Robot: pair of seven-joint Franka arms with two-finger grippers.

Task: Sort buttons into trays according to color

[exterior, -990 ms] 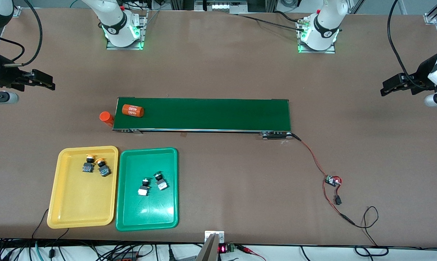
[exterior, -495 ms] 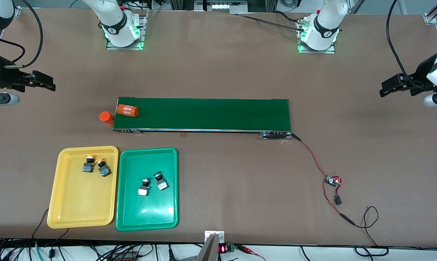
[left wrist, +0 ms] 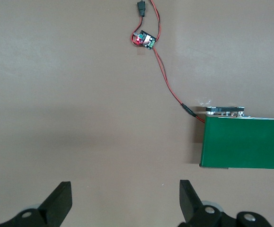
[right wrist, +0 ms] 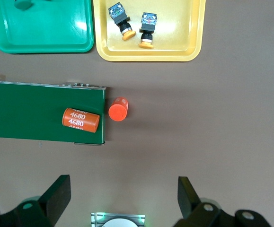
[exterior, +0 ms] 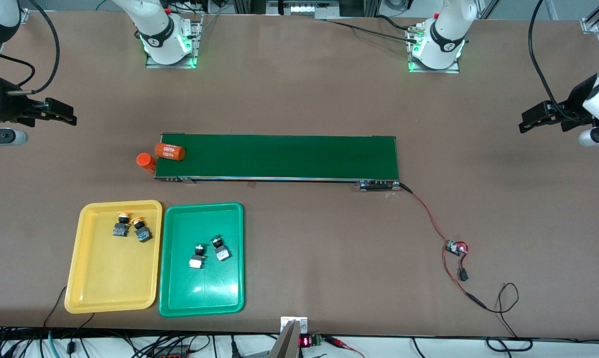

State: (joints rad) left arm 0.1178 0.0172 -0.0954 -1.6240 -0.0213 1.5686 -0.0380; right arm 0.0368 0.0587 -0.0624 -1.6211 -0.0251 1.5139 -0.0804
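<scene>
Brown table (exterior: 299,99) — buttons (exterior: 130,226) in trays (exterior: 80,258), well apart from both wide-open hands (exterior: 60,114).

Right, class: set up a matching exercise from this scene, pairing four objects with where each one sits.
Things:
1. yellow-capped buttons
2. green-capped buttons
3. lying orange cylinder
4. small circuit board

Places:
A. on the conveyor belt
B. in the yellow tray
C. on bare table, on the red wire
D. in the green tray

Pairs: 1-B, 2-D, 3-A, 4-C
</scene>
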